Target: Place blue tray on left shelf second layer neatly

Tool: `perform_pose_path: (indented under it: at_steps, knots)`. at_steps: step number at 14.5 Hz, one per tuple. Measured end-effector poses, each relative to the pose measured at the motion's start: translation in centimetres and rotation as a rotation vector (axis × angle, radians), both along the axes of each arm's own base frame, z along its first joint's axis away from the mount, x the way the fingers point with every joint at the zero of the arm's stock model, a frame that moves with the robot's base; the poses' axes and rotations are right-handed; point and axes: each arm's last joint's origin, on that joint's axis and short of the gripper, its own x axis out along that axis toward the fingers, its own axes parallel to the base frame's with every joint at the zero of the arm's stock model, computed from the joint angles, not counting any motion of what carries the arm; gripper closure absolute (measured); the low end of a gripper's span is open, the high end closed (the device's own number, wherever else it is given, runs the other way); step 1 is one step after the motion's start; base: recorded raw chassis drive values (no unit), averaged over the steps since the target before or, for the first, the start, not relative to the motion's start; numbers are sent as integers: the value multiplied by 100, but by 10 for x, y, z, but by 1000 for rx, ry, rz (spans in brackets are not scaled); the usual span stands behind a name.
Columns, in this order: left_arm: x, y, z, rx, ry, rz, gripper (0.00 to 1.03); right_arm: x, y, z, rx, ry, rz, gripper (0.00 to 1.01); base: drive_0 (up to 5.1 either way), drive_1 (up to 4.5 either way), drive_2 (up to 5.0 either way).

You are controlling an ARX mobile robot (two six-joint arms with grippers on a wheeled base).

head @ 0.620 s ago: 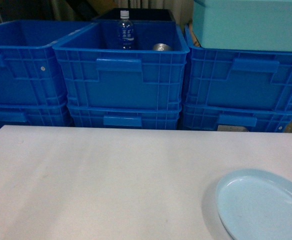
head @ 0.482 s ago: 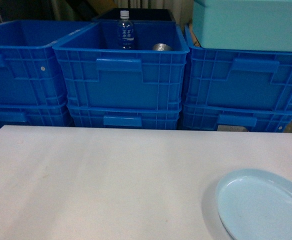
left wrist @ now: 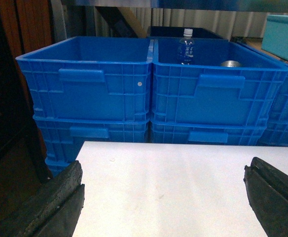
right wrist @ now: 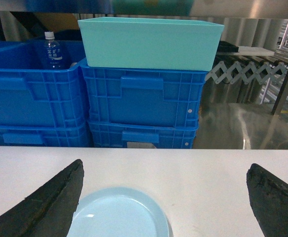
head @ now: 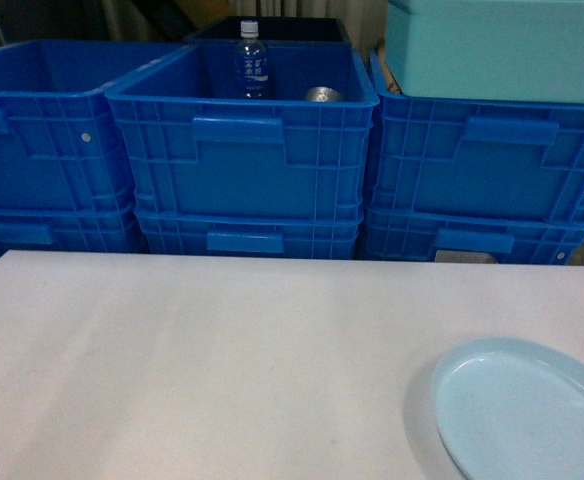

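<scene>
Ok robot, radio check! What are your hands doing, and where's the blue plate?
Left gripper open, empty, over bare table. Right gripper open, held short of blue tray. Tray flat on white table, untouched. Nothing blocking it; metal shelving in view.

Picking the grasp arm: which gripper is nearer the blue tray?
Right. The right gripper is open, facing the blue tray from short of it; the left gripper faces bare table, no tray in its view.

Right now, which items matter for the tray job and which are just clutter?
Job:
blue tray, on the white table
right tool, open, short of it

Clutter:
blue crates
water bottle
metal can
turquoise box
</scene>
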Motion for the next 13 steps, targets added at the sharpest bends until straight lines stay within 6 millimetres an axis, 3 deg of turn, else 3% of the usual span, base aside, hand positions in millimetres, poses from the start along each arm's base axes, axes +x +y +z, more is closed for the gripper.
perform_pose_path:
  at_steps: [2,4,7,8,10,11,13]
  knots:
    - [0,0,0,0,0,0,5,0,0,0,0,-2,0,3,0,0,0]
    - [0,0,0,0,0,0,5,17,1,8,48,3,73,3,0,0,0]
    - [0,0,0,0,0,0,5,75,2,40,181,100,180,3,0,0,0]
    - [0,0,0,0,0,0,5,99,1,41,258,176,177,3,0,0,0]
    - [0,0,0,0,0,0,5,136,-1,9,442,369,155,3,0,0,0]
    - [0,0,0,0,0,0,5,144,-3,-10,498,433,120,3,0,0,0]
    - [0,0,0,0,0,0,5,147,-5,-20,513,457,89,3,0,0,0]
